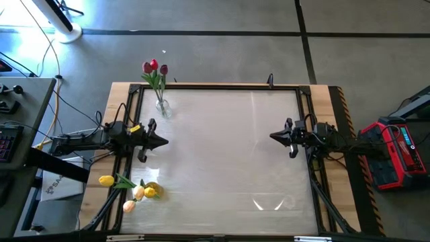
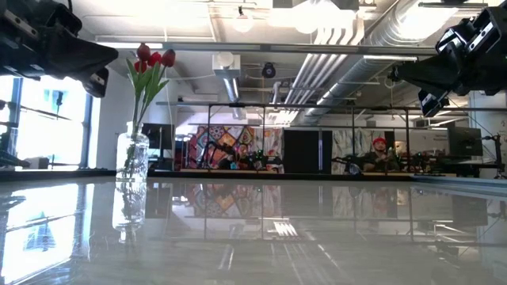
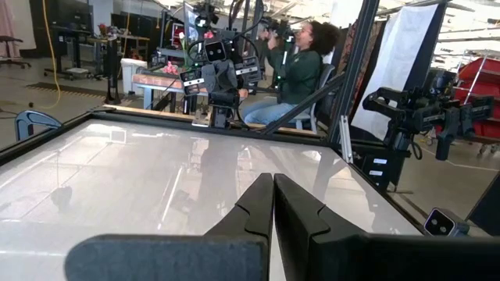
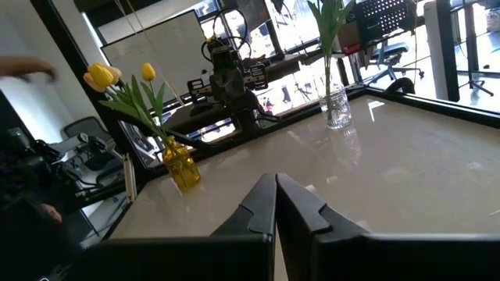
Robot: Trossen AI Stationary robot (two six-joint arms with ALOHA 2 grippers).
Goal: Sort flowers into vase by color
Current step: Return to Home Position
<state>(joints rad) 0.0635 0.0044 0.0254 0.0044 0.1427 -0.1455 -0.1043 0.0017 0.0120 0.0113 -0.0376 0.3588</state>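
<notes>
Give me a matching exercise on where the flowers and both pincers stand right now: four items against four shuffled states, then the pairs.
Column 1:
1. red flowers
2. yellow and cream flowers
3. left pincer
4. right pincer

Column 2:
A. shut and empty, over the right side of the table
B. in the yellow vase
C. shut and empty, over the table's left side
D. in the clear glass vase

Pairs: 1-D, 2-B, 3-C, 4-A.
</notes>
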